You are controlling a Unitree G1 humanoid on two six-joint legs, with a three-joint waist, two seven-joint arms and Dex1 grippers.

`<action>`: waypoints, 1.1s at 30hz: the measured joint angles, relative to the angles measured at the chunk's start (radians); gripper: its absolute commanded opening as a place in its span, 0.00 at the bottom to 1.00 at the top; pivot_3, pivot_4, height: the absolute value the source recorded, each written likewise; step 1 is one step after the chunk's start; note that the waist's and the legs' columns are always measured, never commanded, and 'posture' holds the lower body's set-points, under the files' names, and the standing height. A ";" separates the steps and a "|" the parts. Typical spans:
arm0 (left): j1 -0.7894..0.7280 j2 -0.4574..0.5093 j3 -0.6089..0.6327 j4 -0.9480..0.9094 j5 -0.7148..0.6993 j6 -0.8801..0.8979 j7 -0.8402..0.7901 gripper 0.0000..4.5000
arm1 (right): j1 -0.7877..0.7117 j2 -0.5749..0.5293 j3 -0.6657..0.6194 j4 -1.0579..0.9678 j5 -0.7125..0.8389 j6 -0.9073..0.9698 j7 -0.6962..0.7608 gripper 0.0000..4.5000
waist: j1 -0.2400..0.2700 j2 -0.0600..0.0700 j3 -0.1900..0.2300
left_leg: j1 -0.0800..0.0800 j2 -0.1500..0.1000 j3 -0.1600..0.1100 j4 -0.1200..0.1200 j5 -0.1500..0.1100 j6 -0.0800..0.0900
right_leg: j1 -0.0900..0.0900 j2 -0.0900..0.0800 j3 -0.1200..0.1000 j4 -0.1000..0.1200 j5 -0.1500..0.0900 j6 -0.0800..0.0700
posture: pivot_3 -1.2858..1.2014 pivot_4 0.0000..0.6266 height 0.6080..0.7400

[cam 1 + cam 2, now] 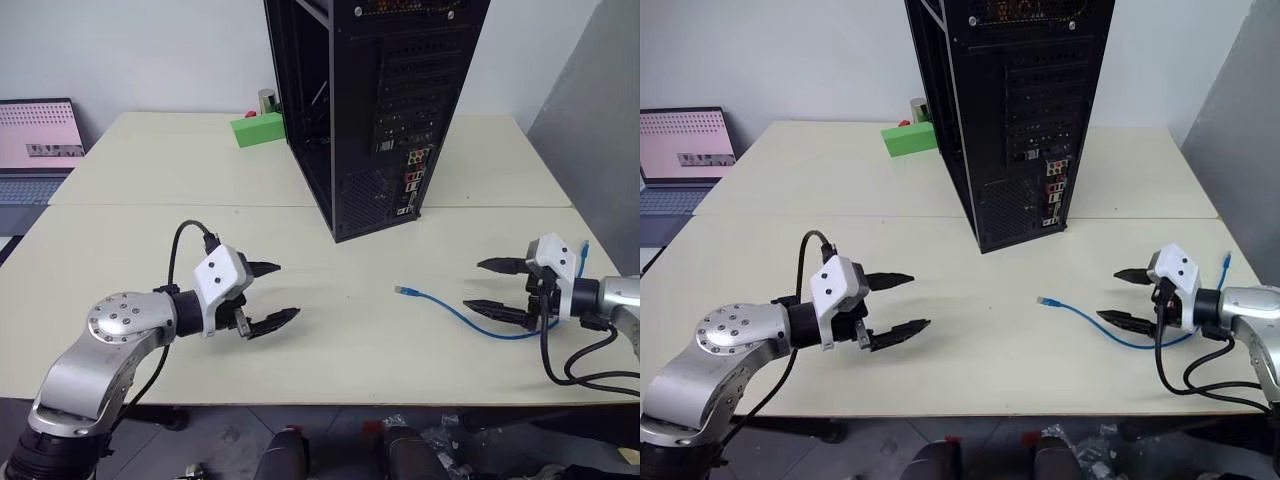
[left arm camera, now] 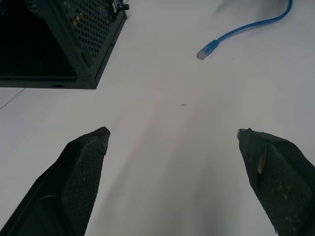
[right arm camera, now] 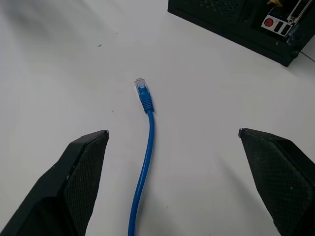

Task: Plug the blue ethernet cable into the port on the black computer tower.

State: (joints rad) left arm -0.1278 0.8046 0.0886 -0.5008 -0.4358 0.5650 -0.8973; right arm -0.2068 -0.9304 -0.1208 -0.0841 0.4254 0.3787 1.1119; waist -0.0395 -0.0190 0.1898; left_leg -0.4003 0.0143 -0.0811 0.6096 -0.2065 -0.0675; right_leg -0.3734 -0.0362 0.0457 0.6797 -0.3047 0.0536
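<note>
Right tool (image 1: 503, 286): fingers spread wide, nothing between them, held just above the surface (image 1: 150, 240) at its right side, pointing inward toward the middle. Blue ethernet cable (image 3: 145, 147) directly ahead of it in the right wrist view, running up between the two fingers, apart from both. Near plug (image 3: 141, 86) clear-tipped, lying flat on the surface, well past the fingertips. Rest of the cable curving back under and behind the right tool in the head views, with the far end (image 1: 584, 252) showing beyond the wrist.

Left tool (image 1: 270, 293): fingers likewise wide apart and empty, hovering over the left half of the surface, well apart from the cable.

Black computer tower (image 1: 340, 110) upright at the far centre of the surface, rear panel turned toward the right tool's side. Connector cluster low on that panel; the port (image 1: 412, 177) judged to sit among those sockets, too small to single out with certainty. Green block (image 1: 258, 129) behind the tower and a laptop (image 1: 38, 150) at the far left, both clear of the work.

Step in hand, as judged: approach to the first grasp; cable not yet picked up, nothing plugged in.

Next move, as judged: advance the right tool along the cable and close just behind the near plug, leaving the clear tip free. Orientation of the plug's latch to be matched to the port before insertion. Risk noted: limp cord may twist the plug in the grip.
</note>
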 measured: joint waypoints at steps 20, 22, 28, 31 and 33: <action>-0.039 0.024 -0.090 -0.012 0.026 -0.009 -0.013 0.99 | 0.040 0.040 0.003 -0.049 -0.029 0.006 -0.076 1.00 | 0.002 0.000 0.000 | 0.000 0.000 0.000 0.000 0.000 0.000 | 0.000 0.000 0.000 0.000 0.000 0.000 | 0.52 0.24 1.00; -0.046 0.019 -0.120 -0.012 0.035 -0.014 -0.014 0.99 | 0.029 0.064 0.030 -0.048 -0.054 0.013 -0.103 1.00 | 0.002 0.000 0.000 | 0.000 0.000 0.000 0.000 0.000 0.000 | 0.000 0.000 0.000 0.000 0.000 0.000 | 0.52 0.24 1.00; -0.081 0.004 -0.191 -0.011 0.058 -0.039 -0.034 0.99 | -0.018 0.136 0.138 -0.004 -0.136 -0.004 -0.139 1.00 | 0.003 0.000 0.000 | 0.000 0.000 0.000 0.000 0.000 0.000 | 0.000 0.000 0.000 0.000 0.000 0.000 | 0.52 0.24 1.00; -0.103 0.003 -0.214 -0.003 0.066 -0.051 -0.048 0.99 | -0.073 0.185 0.178 0.062 -0.164 -0.019 -0.143 1.00 | 0.001 0.000 0.000 | 0.000 0.000 0.000 0.000 0.000 0.000 | 0.000 0.000 0.000 0.001 0.000 0.000 | 0.52 0.24 1.00; -0.118 -0.001 -0.225 0.004 0.072 -0.060 -0.057 0.99 | -0.118 0.215 0.210 0.114 -0.182 -0.035 -0.143 1.00 | 0.000 0.000 0.000 | 0.000 0.000 0.000 0.000 0.000 0.000 | 0.000 0.000 0.000 0.001 0.000 0.000 | 0.52 0.24 1.00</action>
State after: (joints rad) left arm -0.2458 0.8041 -0.1367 -0.4971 -0.3639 0.5049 -0.9540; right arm -0.3251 -0.7152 0.0888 0.0295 0.2429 0.3435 0.9691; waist -0.0397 -0.0191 0.1898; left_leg -0.4002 0.0142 -0.0812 0.6101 -0.2064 -0.0676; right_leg -0.3736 -0.0359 0.0457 0.6803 -0.3046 0.0535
